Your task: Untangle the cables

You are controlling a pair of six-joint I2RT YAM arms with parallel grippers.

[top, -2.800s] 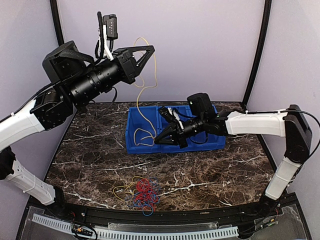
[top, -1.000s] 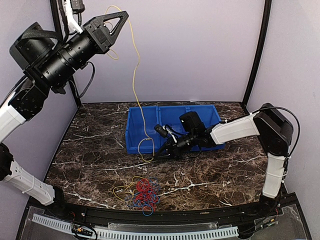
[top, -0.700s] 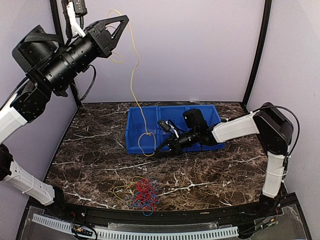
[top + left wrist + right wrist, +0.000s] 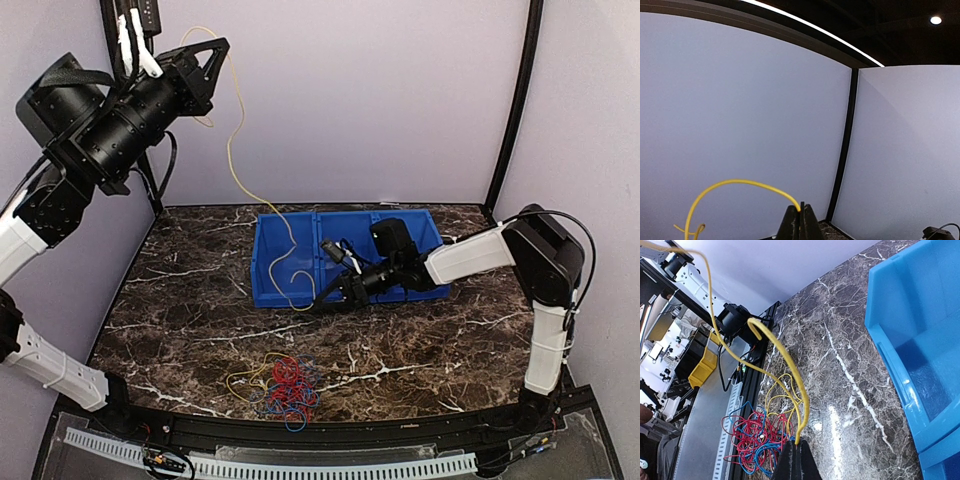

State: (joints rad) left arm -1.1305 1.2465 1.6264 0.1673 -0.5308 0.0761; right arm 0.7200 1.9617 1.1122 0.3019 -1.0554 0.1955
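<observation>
Yellow cable is pinched at both ends. The left claw is way up high with its jaws clenched flat on one end. In its own wrist cam the wire arcs out of the closed tips and curls off to the left. The right claw is down low just above the marble table, also squeezed tight on the other end. The cable hangs slack and wavy between the two, not taut.

A blue bin sits right behind the right claw, front wall just beside the fingers, and the cable crosses the bin's left end on its way up. The rest of the cables, a red, blue and yellow tangle, lie on the table in front of the right claw toward the near edge, apart from it and far below the left claw.

Room-wise, it's bare marble to the left of the right claw and between it and the tangle. The left claw has the lavender back wall behind it and open air underneath.
</observation>
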